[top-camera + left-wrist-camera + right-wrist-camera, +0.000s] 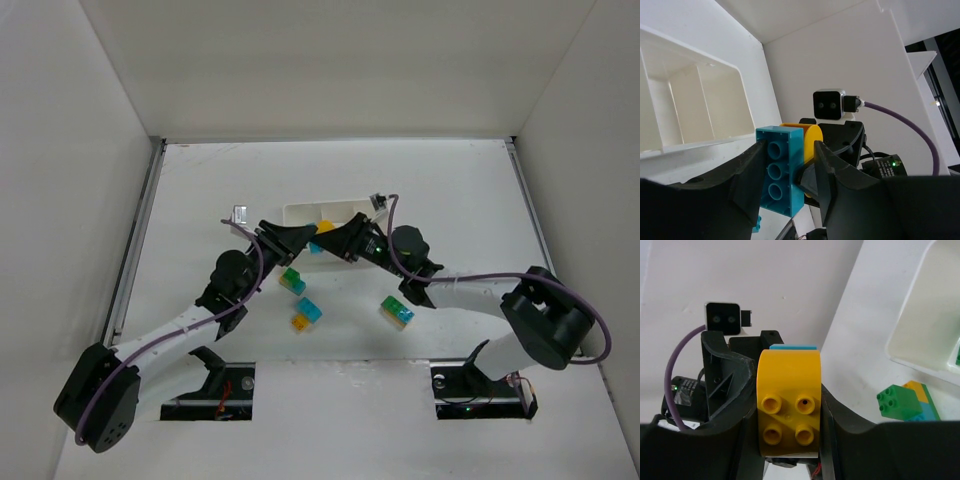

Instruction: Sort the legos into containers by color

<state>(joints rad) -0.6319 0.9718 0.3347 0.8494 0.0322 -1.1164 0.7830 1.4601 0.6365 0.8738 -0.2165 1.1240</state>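
**Top view.** The left gripper (303,240) and the right gripper (343,240) are meeting nose to nose over the tray (300,213) in this view. They are sharing one two-colour stack (319,238) between them. The axis through both bricks is running left to right, from one gripper to the other. Three loose stacks (305,314) are lying on the table nearer the bases, well apart from both grippers.

**Left wrist.** The left fingers (747,175) are clamping the cyan brick (780,172) across its sides. The yellow brick (809,144) is sitting on the far end of the cyan one, toward the right gripper. The tray's compartments are lying to the upper left, and those in view are showing no bricks.

**Right wrist.** The right fingers (840,427) are clamping the yellow brick, studs facing the camera, with a sliver of cyan showing behind it. The tray is lying to the upper right, and a green brick (899,401) on another stack is resting on the table beside it.

**Judgement.** The bricks are not yet separated. The coming pull is depending on each gripper drawing back along the stack's own axis. Neither arm is closer to the tray than the other.
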